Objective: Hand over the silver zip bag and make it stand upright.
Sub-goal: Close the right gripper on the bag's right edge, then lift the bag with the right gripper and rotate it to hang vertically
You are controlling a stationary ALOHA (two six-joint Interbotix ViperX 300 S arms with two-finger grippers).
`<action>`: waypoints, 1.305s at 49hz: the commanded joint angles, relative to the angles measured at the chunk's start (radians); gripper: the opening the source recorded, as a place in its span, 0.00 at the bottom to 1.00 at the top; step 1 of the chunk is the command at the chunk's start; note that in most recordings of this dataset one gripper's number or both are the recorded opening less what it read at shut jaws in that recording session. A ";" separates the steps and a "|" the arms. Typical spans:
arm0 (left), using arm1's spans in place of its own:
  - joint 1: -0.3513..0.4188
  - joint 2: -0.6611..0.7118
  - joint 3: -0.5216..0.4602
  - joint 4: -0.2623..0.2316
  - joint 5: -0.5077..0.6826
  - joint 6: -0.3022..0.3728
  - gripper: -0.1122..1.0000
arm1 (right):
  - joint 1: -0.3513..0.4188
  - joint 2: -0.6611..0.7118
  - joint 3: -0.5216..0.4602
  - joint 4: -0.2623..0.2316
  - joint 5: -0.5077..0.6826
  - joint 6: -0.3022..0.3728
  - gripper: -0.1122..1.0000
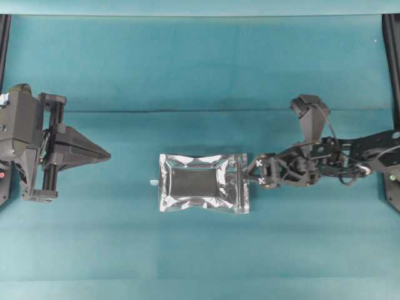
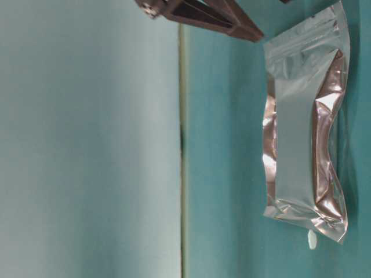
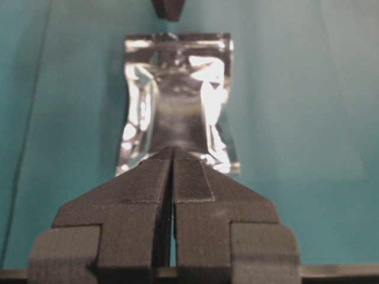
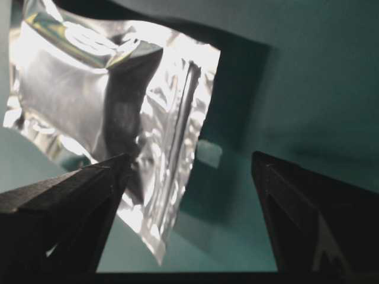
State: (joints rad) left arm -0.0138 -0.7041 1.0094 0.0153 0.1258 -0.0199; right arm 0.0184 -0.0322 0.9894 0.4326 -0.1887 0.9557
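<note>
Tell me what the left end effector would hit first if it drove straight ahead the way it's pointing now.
Probably the silver zip bag. The left end effector is shut and points across the table toward the bag's near short edge, with only bare cloth between them. It aims slightly off the bag's middle, and its height above the table is unclear.

You were looking at a robot lab bench, not a home or shop. A plain teal cloth (image 1: 200,69) covered the whole table, creased in straight bands. Black frame rails (image 1: 391,56) stood at the 3 and 9 o'clock edges. Two black arms (image 1: 350,159) were fixed at opposite sides, facing each other across the middle. In the table-level view a bare pale wall (image 2: 87,139) backed the cloth. Nothing domestic lay about: only a foil bag (image 1: 203,182) at the centre and a white scrap (image 1: 153,182) beside it.
</note>
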 commanded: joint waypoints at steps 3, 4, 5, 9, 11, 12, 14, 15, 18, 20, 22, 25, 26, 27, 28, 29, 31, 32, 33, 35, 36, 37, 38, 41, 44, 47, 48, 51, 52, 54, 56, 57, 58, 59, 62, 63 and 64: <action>0.005 0.002 -0.025 0.003 -0.002 0.005 0.05 | 0.003 0.031 -0.034 0.002 -0.025 0.009 0.98; 0.005 0.002 -0.025 0.002 0.000 0.005 0.05 | 0.003 0.035 -0.038 0.002 -0.026 0.009 0.98; 0.006 0.000 -0.025 0.003 0.000 0.005 0.05 | 0.003 0.040 -0.041 0.002 -0.026 0.009 0.98; 0.014 0.002 -0.025 0.003 0.000 0.006 0.05 | 0.005 0.058 -0.054 0.002 -0.026 0.009 0.98; 0.015 0.002 -0.025 0.002 0.000 0.006 0.05 | 0.006 0.067 -0.061 0.002 -0.028 0.009 0.98; 0.017 0.002 -0.025 0.003 0.000 0.008 0.05 | 0.006 0.071 -0.064 0.002 -0.028 0.008 0.98; 0.020 0.002 -0.025 0.003 0.000 0.009 0.05 | 0.008 0.077 -0.072 0.002 -0.028 0.008 0.98; 0.020 0.002 -0.025 0.003 0.000 0.011 0.05 | 0.008 0.080 -0.075 0.002 -0.028 0.008 0.98; 0.023 0.002 -0.025 0.003 0.000 0.011 0.05 | 0.008 0.087 -0.084 0.002 -0.029 0.006 0.98; 0.023 0.002 -0.025 0.003 0.000 0.011 0.05 | 0.009 0.094 -0.092 0.002 -0.031 0.006 0.98; 0.023 0.002 -0.023 0.003 0.000 0.011 0.05 | 0.009 0.098 -0.097 0.002 -0.034 0.006 0.98; 0.025 0.002 -0.021 0.003 0.000 0.011 0.05 | 0.011 0.107 -0.109 0.002 -0.037 0.006 0.98; 0.025 0.002 -0.021 0.003 0.000 0.011 0.05 | 0.011 0.109 -0.112 0.000 -0.037 0.006 0.98; 0.023 0.003 -0.020 0.003 0.002 0.011 0.05 | 0.012 0.112 -0.115 0.002 -0.037 0.006 0.98; 0.025 0.005 -0.020 0.003 0.005 0.011 0.05 | 0.012 0.115 -0.117 0.002 -0.037 0.005 0.97; 0.025 0.005 -0.020 0.003 0.008 0.011 0.05 | 0.014 0.118 -0.118 0.002 -0.037 0.005 0.97; 0.025 0.006 -0.020 0.003 0.014 0.011 0.05 | 0.017 0.123 -0.121 0.002 -0.037 0.005 0.97; 0.025 0.006 -0.021 0.003 0.018 0.011 0.05 | 0.017 0.124 -0.120 0.000 -0.037 0.005 0.97; 0.025 0.008 -0.021 0.003 0.021 0.011 0.05 | 0.017 0.127 -0.120 0.002 -0.037 0.003 0.97; 0.025 0.008 -0.021 0.003 0.031 0.011 0.05 | 0.020 0.130 -0.118 0.002 -0.037 0.005 0.97; 0.025 0.008 -0.021 0.003 0.034 0.011 0.05 | 0.021 0.132 -0.118 0.000 -0.037 0.005 0.97; 0.025 0.008 -0.021 0.003 0.035 0.011 0.05 | 0.021 0.133 -0.118 0.002 -0.037 0.005 0.97; 0.025 0.008 -0.021 0.003 0.037 0.011 0.05 | 0.025 0.135 -0.118 0.002 -0.037 0.005 0.97; 0.025 0.008 -0.021 0.003 0.038 0.011 0.05 | 0.026 0.138 -0.118 0.000 -0.037 0.005 0.96; 0.025 0.008 -0.021 0.003 0.038 0.011 0.05 | 0.026 0.140 -0.118 0.002 -0.037 0.003 0.95; 0.025 0.008 -0.021 0.003 0.038 0.011 0.05 | 0.026 0.138 -0.117 0.002 -0.037 0.003 0.93; 0.023 0.008 -0.021 0.003 0.038 0.011 0.05 | 0.026 0.138 -0.117 0.000 -0.037 0.003 0.92; 0.025 0.008 -0.021 0.003 0.037 0.011 0.05 | 0.026 0.140 -0.115 0.002 -0.035 0.002 0.88; 0.025 0.008 -0.021 0.003 0.037 0.011 0.05 | 0.026 0.140 -0.115 -0.002 -0.035 0.002 0.86; 0.023 0.008 -0.021 0.003 0.035 0.011 0.05 | 0.026 0.138 -0.114 -0.005 -0.034 -0.002 0.80; 0.025 0.008 -0.021 0.003 0.035 0.011 0.05 | 0.026 0.140 -0.114 -0.008 -0.031 -0.008 0.74; 0.025 0.006 -0.021 0.003 0.035 0.011 0.05 | 0.026 0.140 -0.114 -0.008 -0.029 -0.012 0.71; 0.025 0.006 -0.021 0.003 0.035 0.011 0.05 | 0.026 0.138 -0.114 -0.009 -0.026 -0.017 0.67; 0.023 0.006 -0.021 0.003 0.035 0.009 0.05 | 0.026 0.138 -0.114 -0.012 -0.025 -0.021 0.63; 0.025 0.006 -0.021 0.003 0.032 0.009 0.05 | 0.026 0.138 -0.115 -0.014 -0.015 -0.037 0.52; 0.025 0.005 -0.021 0.003 0.032 0.009 0.05 | 0.026 0.138 -0.115 -0.014 -0.014 -0.040 0.48; 0.025 0.005 -0.021 0.003 0.031 0.009 0.05 | 0.026 0.138 -0.117 -0.014 -0.012 -0.043 0.45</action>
State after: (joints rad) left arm 0.0092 -0.6949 1.0094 0.0169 0.1672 -0.0107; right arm 0.0337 0.1120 0.8836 0.4234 -0.2056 0.9342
